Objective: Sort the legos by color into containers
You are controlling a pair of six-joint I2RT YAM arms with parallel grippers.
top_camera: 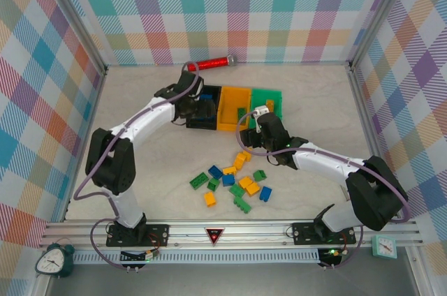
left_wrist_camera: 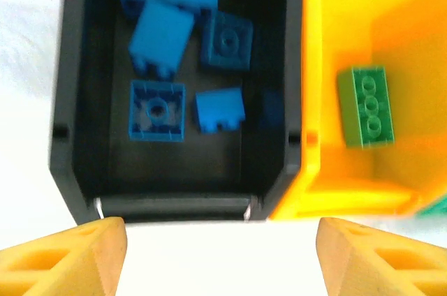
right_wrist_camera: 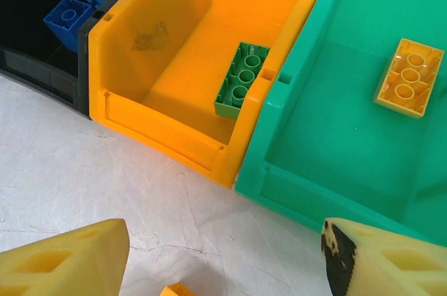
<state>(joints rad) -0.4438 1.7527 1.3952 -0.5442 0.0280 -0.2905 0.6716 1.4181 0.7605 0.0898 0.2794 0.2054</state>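
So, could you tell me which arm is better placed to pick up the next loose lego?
Probably right: the right gripper, open, hangs nearer the loose legos, while the left gripper hovers at the black bin.

Left arm: stretched in over the row of bins, left gripper (top_camera: 201, 111) right on top of the black bin (top_camera: 211, 92).
Right arm: right gripper (top_camera: 260, 123) at the near side, where the orange-yellow bin (top_camera: 227, 125) meets the green bin (top_camera: 274, 93).
Orange-yellow bin: one green brick (top_camera: 241, 112) lying inside.
Tabletop (top_camera: 140, 114): loose legos (top_camera: 228, 179) in blue, green and yellow-orange, scattered between the two arms.
Far edge: red cylinder (top_camera: 209, 64) lying behind the bins.
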